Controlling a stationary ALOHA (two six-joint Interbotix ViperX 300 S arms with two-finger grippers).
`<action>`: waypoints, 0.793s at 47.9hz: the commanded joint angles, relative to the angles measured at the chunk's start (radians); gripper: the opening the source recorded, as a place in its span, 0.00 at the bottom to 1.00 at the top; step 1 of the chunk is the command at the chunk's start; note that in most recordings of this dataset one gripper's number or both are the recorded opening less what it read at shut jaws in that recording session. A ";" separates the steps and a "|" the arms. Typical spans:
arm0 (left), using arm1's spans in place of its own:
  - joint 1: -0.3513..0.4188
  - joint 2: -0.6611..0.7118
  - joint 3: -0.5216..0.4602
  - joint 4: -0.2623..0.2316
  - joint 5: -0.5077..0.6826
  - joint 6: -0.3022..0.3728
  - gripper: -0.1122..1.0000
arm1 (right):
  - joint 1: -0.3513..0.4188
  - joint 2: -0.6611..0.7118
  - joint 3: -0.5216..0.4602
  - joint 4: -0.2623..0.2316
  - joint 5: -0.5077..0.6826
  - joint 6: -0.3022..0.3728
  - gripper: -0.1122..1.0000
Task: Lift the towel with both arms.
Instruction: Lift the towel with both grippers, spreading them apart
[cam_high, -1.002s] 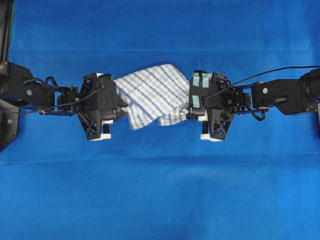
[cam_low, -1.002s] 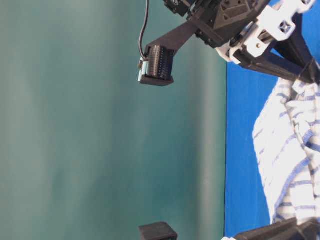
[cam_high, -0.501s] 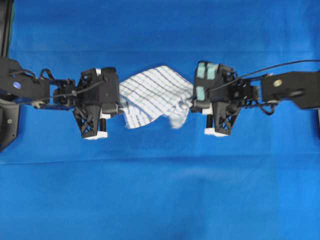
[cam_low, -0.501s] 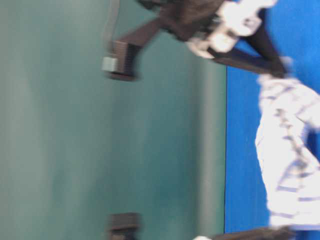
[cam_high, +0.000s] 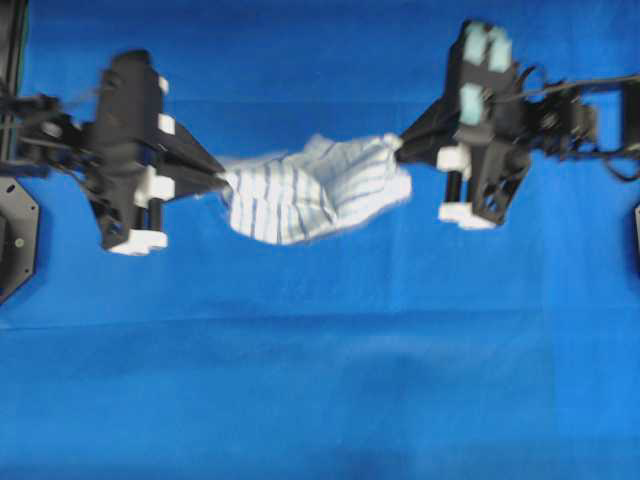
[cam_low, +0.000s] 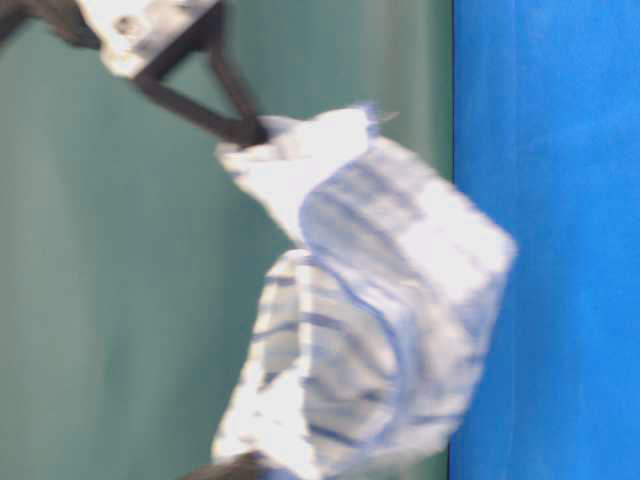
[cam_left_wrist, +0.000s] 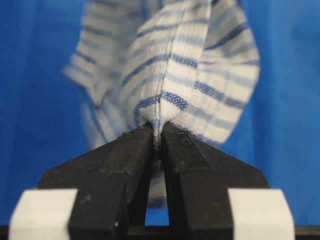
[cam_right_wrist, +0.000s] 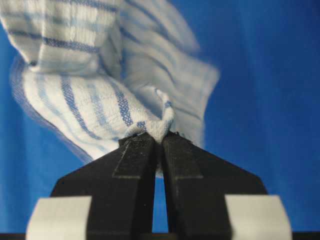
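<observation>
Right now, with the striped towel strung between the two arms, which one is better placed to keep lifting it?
Neither clearly. The left gripper and the right gripper are each shut on an end of the towel, which hangs between them off the blue table cloth. Probably both should rise together.

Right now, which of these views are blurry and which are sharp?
Overhead: both arms and the towel are smeared with motion blur. Table-level: heavily blurred, towel edges soft. Left wrist: sharp at the left tool, cloth beyond it out of focus. Right wrist: crisp at the right tool, far folds soft.
</observation>
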 joint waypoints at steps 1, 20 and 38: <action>0.018 -0.054 -0.043 0.002 0.026 0.000 0.13 | -0.008 -0.055 -0.064 -0.018 0.044 -0.002 0.14; 0.086 -0.169 -0.127 0.005 0.123 0.002 0.13 | -0.029 -0.156 -0.186 -0.078 0.149 -0.002 0.14; 0.103 -0.206 -0.204 0.006 0.147 0.008 0.13 | -0.031 -0.196 -0.233 -0.101 0.175 -0.003 0.14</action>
